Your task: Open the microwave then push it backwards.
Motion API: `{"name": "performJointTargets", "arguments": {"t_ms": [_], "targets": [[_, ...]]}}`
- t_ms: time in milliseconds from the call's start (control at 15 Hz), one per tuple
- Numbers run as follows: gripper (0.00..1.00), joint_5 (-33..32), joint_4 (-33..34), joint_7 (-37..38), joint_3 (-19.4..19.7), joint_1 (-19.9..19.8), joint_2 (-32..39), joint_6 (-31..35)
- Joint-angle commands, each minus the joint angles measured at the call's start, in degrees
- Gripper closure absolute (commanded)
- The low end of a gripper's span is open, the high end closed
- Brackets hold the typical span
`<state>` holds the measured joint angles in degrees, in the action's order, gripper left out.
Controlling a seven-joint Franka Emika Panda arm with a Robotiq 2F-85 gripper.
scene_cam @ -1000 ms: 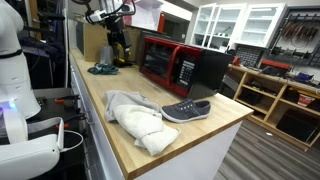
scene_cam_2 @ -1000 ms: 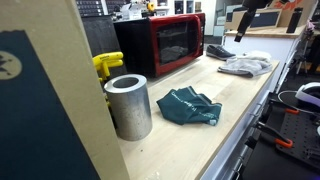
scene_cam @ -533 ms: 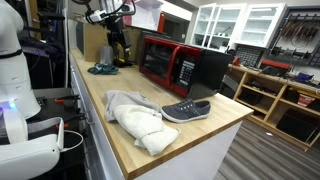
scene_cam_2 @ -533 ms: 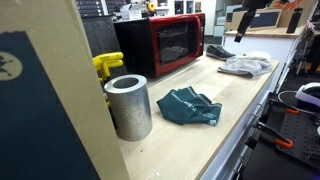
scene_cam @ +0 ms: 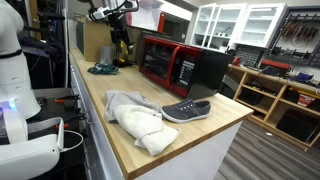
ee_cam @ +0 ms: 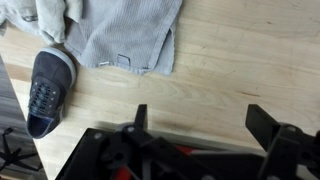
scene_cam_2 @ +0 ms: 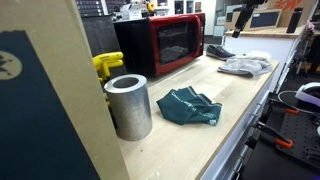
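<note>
Two steps are judged left undone: the microwave is seen shut on the wooden counter, behind the shoe and the grey cloth. The gripper is held above the bare counter beside that cloth, jaws apart and empty, well apart from the door. An approach to the door's edge is called for next, before any pushing.

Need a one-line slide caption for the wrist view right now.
Open gripper above the wooden counter, with a grey cloth and a dark shoe lying at upper left.
</note>
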<state>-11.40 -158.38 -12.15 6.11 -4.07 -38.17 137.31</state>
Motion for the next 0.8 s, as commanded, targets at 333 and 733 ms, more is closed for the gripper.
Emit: {"name": "performJointTargets", "arguments": {"t_ms": [333,733], "targets": [[0.00,-6.58,6.50,-6.21,4.15,-4.36,12.19,8.80],[0.00,-5.05,18.67,-8.51,5.78,-3.53,26.60,17.92]]}}
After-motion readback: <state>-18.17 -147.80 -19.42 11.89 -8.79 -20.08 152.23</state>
